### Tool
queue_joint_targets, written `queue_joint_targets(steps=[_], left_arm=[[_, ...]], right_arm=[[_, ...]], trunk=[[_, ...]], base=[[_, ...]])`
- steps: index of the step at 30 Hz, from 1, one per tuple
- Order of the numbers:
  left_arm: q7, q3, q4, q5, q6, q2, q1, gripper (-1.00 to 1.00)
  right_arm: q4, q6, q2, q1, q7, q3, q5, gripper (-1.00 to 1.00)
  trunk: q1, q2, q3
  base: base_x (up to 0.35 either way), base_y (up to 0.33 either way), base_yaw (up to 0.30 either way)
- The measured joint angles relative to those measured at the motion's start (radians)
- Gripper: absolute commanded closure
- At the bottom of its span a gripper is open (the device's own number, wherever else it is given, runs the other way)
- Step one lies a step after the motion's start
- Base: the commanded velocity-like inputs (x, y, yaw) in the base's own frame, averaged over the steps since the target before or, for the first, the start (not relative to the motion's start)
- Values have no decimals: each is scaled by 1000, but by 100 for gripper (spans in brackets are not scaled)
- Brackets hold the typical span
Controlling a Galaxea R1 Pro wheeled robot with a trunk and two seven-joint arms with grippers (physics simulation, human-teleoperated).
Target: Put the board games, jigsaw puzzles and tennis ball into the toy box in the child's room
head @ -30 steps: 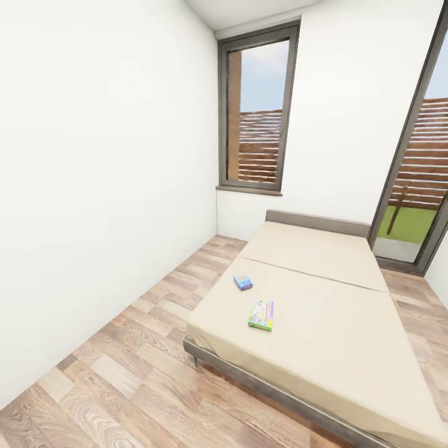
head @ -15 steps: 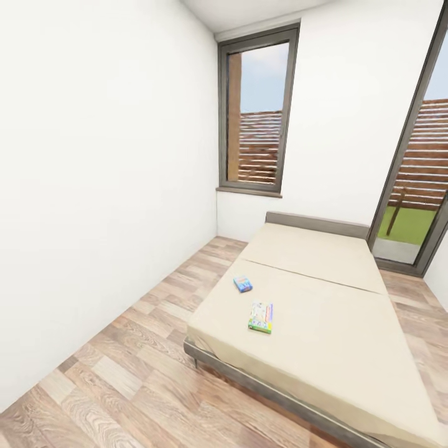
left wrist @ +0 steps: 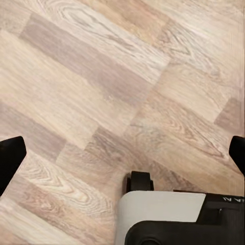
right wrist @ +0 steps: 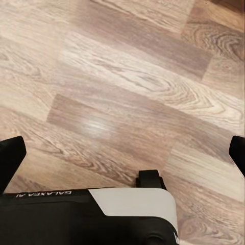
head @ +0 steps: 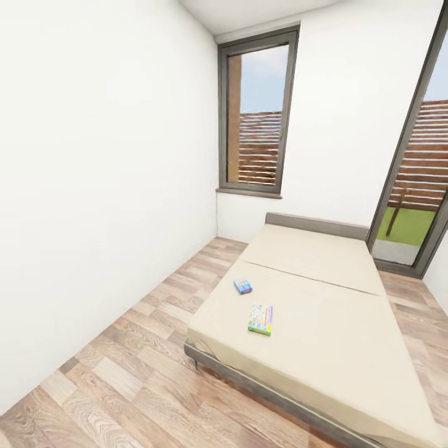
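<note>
Board games: small blue one [head: 242, 285] and longer white-green one [head: 261, 318] lie on the bed [head: 323, 323], near its left edge, long axes running near-to-far. Both well ahead of the robot. Left gripper [left wrist: 122, 153] and right gripper [right wrist: 122, 153] hang spread wide, empty, over plank floor [head: 130, 379]; neither arm clearly nearer.

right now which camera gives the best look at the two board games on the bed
The head view: the small blue board game and the longer white-green board game lie apart on the beige bed, unobstructed. Both wrist views look down at wood floor and the robot's base, with open pincer tips at the edges.
</note>
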Motion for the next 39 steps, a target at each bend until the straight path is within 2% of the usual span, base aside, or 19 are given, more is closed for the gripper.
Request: queue_joint_targets(steps=[6,14,30,39], left_arm=[[-2,-4,-30,4,-9,1,-19,-100],[4,-8,-22,4,-89,-1,-21,-100],[5,-7,-17,6,-99,-4,-19,-100],[3,-7,-18,6,-101,-5,-17,-100]], right_arm=[[-2,1,2,-28,8,3,1,-100],[-1,-7,2,-32,6,5,2,-100],[-1,-8,2,-30,6,4,0,-100],[0,-8,4,-31,4,2,-1,-100]], trunk=[[-23,42,19],[-54,98,44],[-115,210,94],[-115,211,98]], base=[[0,0,0],[0,0,0],[0,0,1],[4,0,175]])
